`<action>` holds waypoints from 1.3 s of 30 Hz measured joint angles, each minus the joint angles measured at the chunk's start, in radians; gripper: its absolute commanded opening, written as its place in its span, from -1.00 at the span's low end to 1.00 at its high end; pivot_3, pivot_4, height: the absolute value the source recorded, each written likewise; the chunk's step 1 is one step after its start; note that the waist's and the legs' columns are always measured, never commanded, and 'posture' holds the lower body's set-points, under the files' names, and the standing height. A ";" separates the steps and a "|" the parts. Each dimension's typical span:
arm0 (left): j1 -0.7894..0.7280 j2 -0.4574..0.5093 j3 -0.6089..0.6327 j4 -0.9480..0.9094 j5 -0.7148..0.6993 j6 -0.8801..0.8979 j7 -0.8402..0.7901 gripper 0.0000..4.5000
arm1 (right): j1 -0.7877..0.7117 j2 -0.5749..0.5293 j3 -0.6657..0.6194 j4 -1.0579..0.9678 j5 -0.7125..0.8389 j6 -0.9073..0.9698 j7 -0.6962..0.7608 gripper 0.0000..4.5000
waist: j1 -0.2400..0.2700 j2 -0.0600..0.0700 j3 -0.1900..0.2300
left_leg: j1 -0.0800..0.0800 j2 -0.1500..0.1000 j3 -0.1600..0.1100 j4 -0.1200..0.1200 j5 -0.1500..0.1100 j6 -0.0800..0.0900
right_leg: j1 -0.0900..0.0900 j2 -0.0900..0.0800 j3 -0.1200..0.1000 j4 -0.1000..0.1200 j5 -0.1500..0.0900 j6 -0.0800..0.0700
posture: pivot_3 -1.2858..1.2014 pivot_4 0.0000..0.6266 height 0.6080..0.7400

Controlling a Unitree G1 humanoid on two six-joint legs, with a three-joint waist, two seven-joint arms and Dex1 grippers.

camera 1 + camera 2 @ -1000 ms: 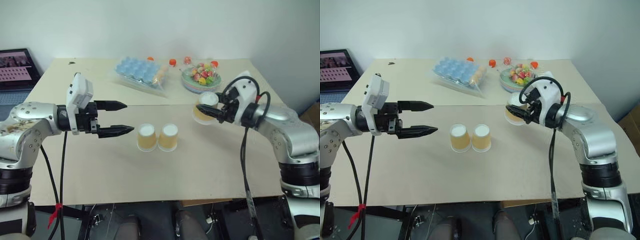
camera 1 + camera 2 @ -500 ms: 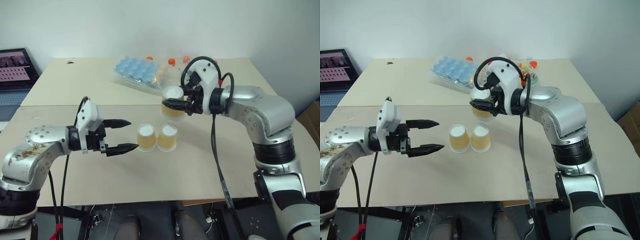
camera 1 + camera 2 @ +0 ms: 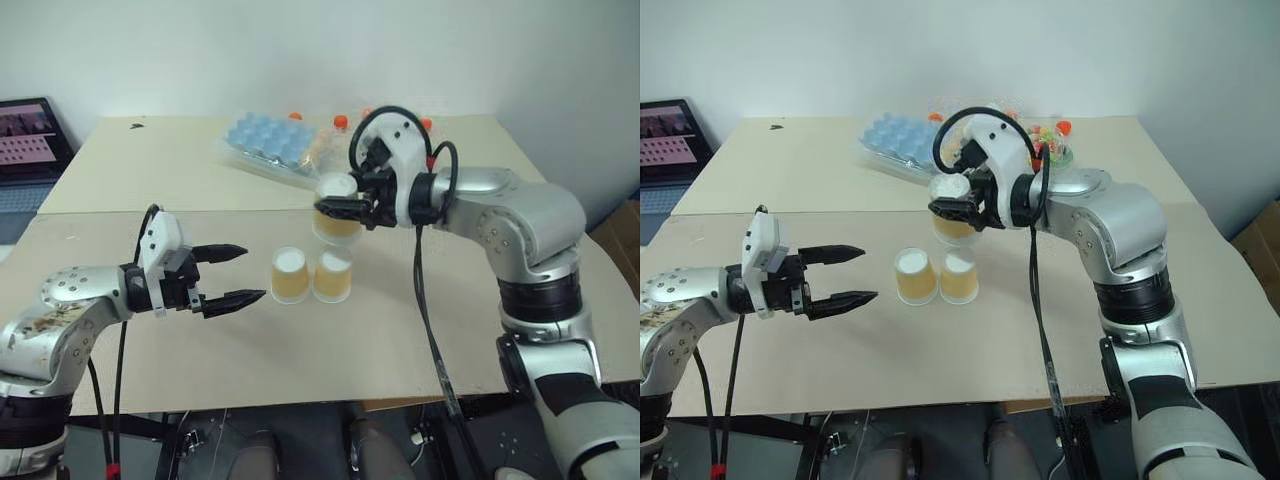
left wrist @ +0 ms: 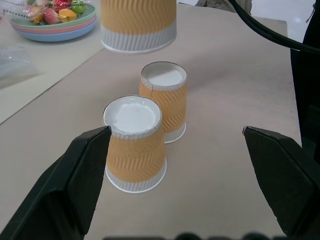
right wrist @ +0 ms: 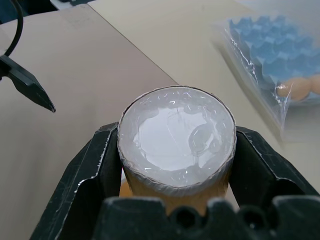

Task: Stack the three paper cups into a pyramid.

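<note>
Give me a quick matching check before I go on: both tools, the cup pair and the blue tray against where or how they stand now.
Things:
1. right tool
2. left tool
3. two cups on the table
4. light-blue moulded tray

States:
A. upside down, side by side
B. wide open, holding nothing
C. at the far side, in a clear bag
D. shut on third cup, held over the pair

Pairs: 1-D, 2-B, 3-A, 4-C

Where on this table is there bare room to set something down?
Bare: the near strip of the beige table in front of the two upside-down yellow-orange paper cups, and its far left corner. Crowded: far edge with the light-blue moulded tray and plate of sweets.
</note>
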 measured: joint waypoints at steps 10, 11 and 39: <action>-0.002 -0.013 -0.003 0.003 0.000 -0.013 0.009 1.00 | -0.089 0.072 -0.022 0.034 0.040 -0.021 0.031 0.21 | 0.000 0.000 0.000 | 0.000 0.000 0.000 0.000 0.000 0.000 | 0.000 0.000 0.000 0.000 0.000 -0.001 | 0.03 -0.52 1.00; -0.002 -0.013 -0.003 0.003 0.000 -0.013 0.010 1.00 | -0.089 0.078 -0.023 0.034 0.047 -0.019 0.036 0.21 | 0.000 0.000 0.000 | 0.000 0.000 0.000 0.000 0.000 0.000 | 0.000 0.000 0.000 0.000 0.000 -0.001 | 0.03 -0.52 1.00; -0.043 -0.011 -0.019 0.007 -0.007 0.000 0.020 1.00 | 0.078 0.095 0.068 0.023 0.014 -0.083 0.067 0.21 | 0.000 0.000 0.000 | -0.001 0.000 0.000 -0.001 0.000 0.000 | -0.002 0.000 0.000 0.000 0.000 0.000 | 0.03 -0.52 1.00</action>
